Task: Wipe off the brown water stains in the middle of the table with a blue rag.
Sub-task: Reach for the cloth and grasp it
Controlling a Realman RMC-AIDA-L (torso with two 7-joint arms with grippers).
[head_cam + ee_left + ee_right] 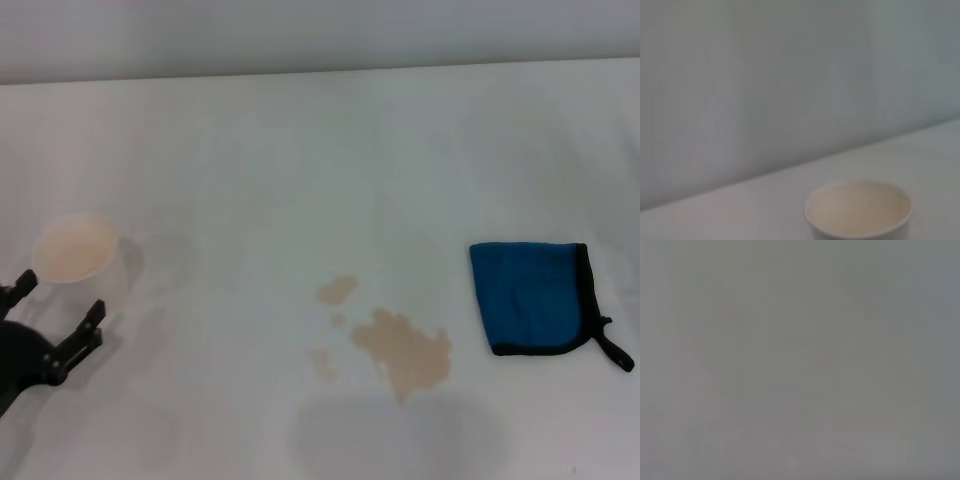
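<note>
The brown water stains [403, 352] lie in the middle of the white table [300, 150]: one larger tan patch with a few small spots to its left. The blue rag [530, 297] lies flat to the right of them, black-edged, its loop tab toward the near right. My left gripper [60, 302] is at the near left, open and holding nothing, far from both rag and stains. No part of my right gripper appears in the head view, and the right wrist view is only a plain grey surface.
A white paper cup [78, 255] stands upright just beyond my left gripper; the cup [858, 210] also fills the lower part of the left wrist view. A faint grey shadow smudge [395, 430] lies on the table nearer than the stains.
</note>
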